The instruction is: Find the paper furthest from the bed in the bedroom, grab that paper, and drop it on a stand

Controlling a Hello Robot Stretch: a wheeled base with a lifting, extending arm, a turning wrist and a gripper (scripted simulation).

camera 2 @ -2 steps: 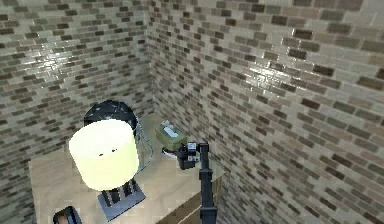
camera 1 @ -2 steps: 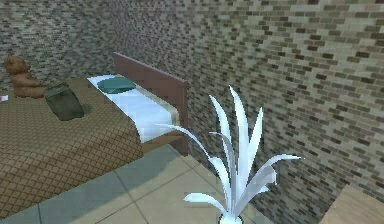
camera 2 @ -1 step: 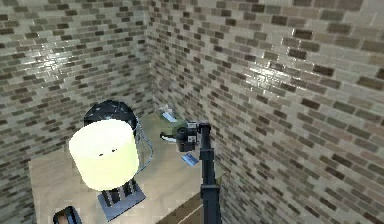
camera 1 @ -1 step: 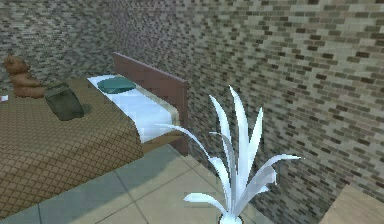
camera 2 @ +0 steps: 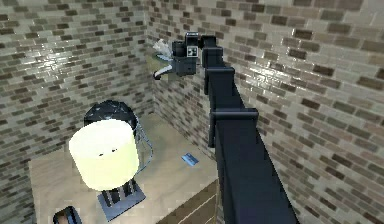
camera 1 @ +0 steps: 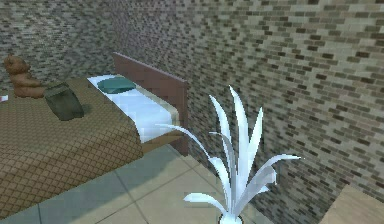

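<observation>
hand (camera 2: 163, 68) up by brick wall (camera 2: 310, 60) w/ pale scrap (camera 2: 159, 46) at tip, maybe paper; can't tell if held.

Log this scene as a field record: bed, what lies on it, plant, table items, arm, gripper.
bed: brown patterned cover, wooden headboard, against a brick wall
on bed: teddy bear, teal pillow, dark green cushion
plant: white-leaved, on tiled floor beside the bed
table: tan top
on table: cream-shaded lamp, dark round object behind it, small blue flat item
arm: dark bar reaching out above the table
gripper: against brick wall; cannot tell whether it holds anything
</observation>
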